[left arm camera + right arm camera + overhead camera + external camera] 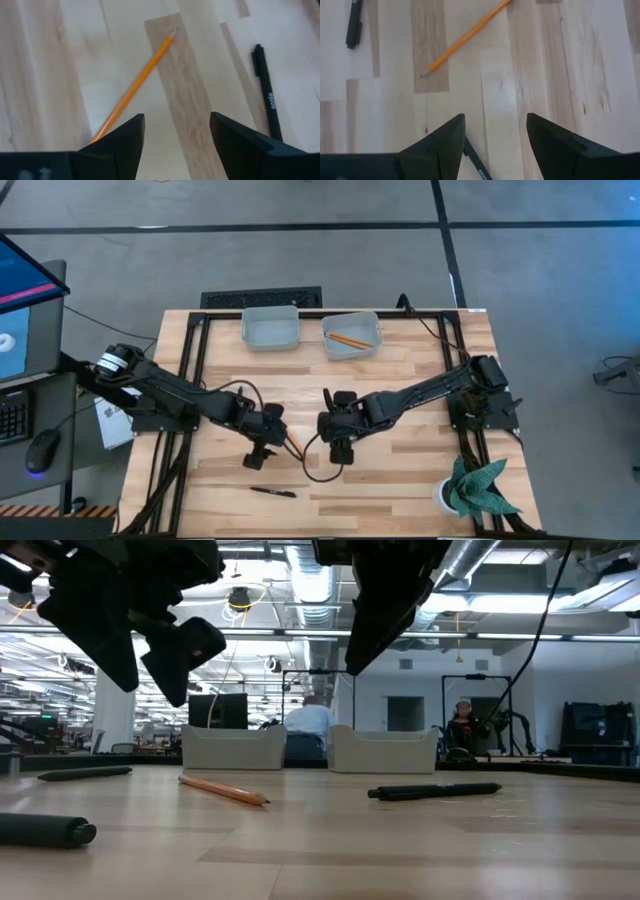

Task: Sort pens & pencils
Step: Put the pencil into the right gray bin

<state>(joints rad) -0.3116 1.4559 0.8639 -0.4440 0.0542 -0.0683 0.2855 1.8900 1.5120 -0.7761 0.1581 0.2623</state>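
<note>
While our left gripper [176,145] hangs with its jaws apart above the table [420,470], an orange pencil [135,87] lies below it. Our right gripper [495,145], likewise spread, hovers at its three o'clock over a black pen [477,167]. Two more pencils lie in the right bin [352,350].

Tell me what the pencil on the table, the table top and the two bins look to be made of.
Pencil: probably wood, glossy orange paint, bare sharpened tip. Table top: wood, pale smooth planks with visible grain and seams. Bins: likely plastic, matte grey with rounded moulded corners; the look cannot confirm it.
</note>
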